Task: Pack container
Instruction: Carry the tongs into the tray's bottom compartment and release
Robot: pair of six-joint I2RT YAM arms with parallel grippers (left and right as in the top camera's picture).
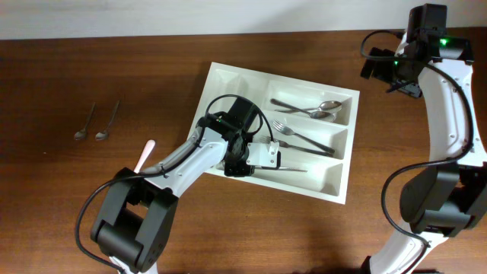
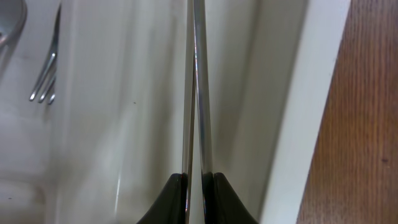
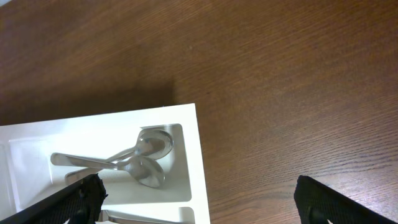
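Observation:
The white cutlery tray (image 1: 221,84) lies at an angle in the middle of the table. My left gripper (image 1: 247,164) is down in its nearest long compartment, shut on a thin metal utensil, probably a knife (image 1: 288,169). In the left wrist view the knife (image 2: 198,93) runs straight out from between the fingertips (image 2: 195,186), along the tray wall (image 2: 308,93). Two spoons (image 1: 316,110) lie in the far compartment and forks (image 1: 300,138) in the middle one. My right gripper (image 1: 388,68) is open and empty, raised beyond the tray's far right corner (image 3: 196,155).
Two small spoons (image 1: 84,125) (image 1: 109,122) lie on the wooden table at the left. A pink-handled utensil (image 1: 144,156) lies near the left arm. In the left wrist view a fork (image 2: 43,81) lies in the neighbouring compartment.

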